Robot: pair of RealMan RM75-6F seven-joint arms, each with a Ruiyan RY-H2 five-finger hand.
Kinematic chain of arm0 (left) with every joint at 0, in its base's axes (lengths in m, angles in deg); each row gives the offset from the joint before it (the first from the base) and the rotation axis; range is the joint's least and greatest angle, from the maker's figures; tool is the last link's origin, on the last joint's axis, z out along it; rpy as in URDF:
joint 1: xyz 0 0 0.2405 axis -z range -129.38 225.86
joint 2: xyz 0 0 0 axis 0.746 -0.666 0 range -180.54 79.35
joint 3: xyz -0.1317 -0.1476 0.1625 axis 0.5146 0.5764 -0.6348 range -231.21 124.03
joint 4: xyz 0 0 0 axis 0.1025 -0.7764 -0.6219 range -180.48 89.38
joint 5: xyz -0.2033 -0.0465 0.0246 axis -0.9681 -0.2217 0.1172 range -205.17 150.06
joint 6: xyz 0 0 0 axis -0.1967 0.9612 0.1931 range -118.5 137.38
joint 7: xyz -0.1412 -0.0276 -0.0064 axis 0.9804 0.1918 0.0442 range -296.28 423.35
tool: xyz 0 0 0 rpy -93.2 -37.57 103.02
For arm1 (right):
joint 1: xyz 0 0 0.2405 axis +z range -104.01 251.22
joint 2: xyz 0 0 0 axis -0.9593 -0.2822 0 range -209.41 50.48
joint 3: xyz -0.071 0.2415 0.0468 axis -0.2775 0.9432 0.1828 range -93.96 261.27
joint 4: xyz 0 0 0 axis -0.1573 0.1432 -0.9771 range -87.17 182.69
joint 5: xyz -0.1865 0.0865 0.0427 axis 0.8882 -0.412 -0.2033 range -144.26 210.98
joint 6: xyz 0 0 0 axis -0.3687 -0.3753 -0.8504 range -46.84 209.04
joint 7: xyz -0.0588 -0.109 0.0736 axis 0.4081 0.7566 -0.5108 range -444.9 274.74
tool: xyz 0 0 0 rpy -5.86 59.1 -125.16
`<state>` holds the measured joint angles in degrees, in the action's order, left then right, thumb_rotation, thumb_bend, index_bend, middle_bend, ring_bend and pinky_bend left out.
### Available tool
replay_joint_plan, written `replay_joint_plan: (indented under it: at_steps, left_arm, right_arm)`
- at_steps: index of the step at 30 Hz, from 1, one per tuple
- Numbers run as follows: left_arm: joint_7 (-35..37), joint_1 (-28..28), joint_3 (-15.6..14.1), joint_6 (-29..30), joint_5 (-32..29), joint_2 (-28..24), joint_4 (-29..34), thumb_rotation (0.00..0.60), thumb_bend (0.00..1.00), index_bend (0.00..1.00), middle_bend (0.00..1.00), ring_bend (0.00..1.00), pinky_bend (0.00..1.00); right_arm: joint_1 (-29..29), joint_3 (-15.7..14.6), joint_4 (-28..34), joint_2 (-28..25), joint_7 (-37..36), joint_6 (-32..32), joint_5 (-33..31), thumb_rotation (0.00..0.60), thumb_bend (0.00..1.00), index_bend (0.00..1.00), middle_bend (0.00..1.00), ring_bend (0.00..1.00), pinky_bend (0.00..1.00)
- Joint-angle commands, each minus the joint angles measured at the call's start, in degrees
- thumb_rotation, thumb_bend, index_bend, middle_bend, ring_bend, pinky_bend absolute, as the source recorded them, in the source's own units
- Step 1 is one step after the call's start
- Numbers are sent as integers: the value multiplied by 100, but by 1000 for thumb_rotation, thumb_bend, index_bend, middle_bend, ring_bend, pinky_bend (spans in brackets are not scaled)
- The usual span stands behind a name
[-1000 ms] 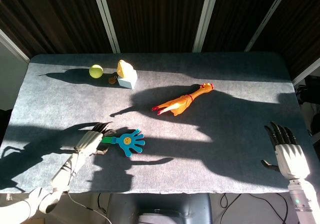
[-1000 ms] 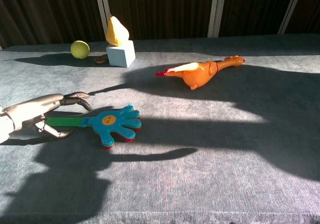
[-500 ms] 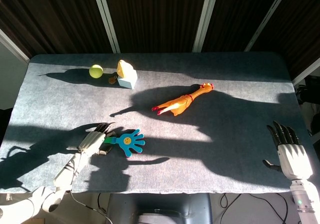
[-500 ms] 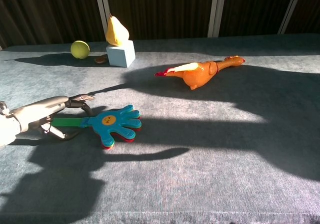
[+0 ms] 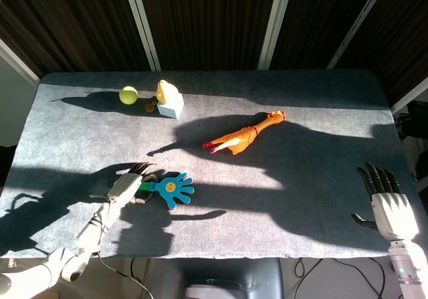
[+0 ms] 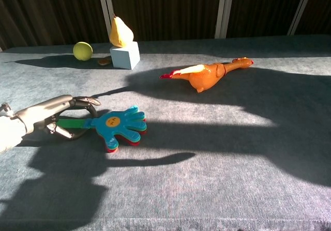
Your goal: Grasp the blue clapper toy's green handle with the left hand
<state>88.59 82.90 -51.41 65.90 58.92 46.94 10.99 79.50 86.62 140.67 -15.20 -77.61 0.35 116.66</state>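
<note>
Fingers (image 6: 85, 101) of my left hand (image 6: 49, 113) curl around the green handle (image 6: 72, 121) of the blue clapper toy (image 6: 118, 127) lying on the table (image 6: 217, 153); my right hand (image 5: 388, 204) hovers spread, well apart.

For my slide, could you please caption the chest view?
Left hand curls around the blue clapper toy's green handle.

The clapper toy (image 6: 118, 127) is blue with a yellow smiley and a green handle (image 6: 72, 122). An orange rubber chicken (image 6: 204, 73) lies on the grey bench (image 6: 217, 179); upper left, a yellow-green ball (image 6: 83, 50).
</note>
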Motion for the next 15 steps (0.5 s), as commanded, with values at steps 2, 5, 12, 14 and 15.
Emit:
replay_joint_plan:
  at_steps: [2, 5, 12, 14, 15]
  left_arm:
    - [498, -70, -26, 324, 131, 73, -119, 600, 505, 736, 178, 0, 0]
    - [965, -120, -18, 609, 222, 104, -183, 600, 514, 739, 243, 4, 0]
    - [2186, -262, 111, 1228, 266, 117, -263, 600, 560, 742, 628, 298, 268]
    - [2783, -309, 225, 1518, 267, 45, -172, 600, 575, 741, 692, 386, 459]
    - [3092, -332, 289, 1644, 254, -6, -97, 600, 579, 741, 701, 409, 512]
  right_arm:
    - [-1, -6, 1, -1, 0, 0, 10, 600, 192, 0, 0, 0, 0]
    - [4, -11, -1, 2, 6, 14, 12, 600, 192, 0, 0, 0, 0]
    - [13, -13, -7, 9, 7, 36, 7, 600, 193, 0, 0, 0, 0]
    - [21, -22, -11, 14, 14, 62, 4, 600, 193, 0, 0, 0, 0]
    - [27, -25, -15, 16, 17, 77, 2, 600, 193, 0, 0, 0, 0]
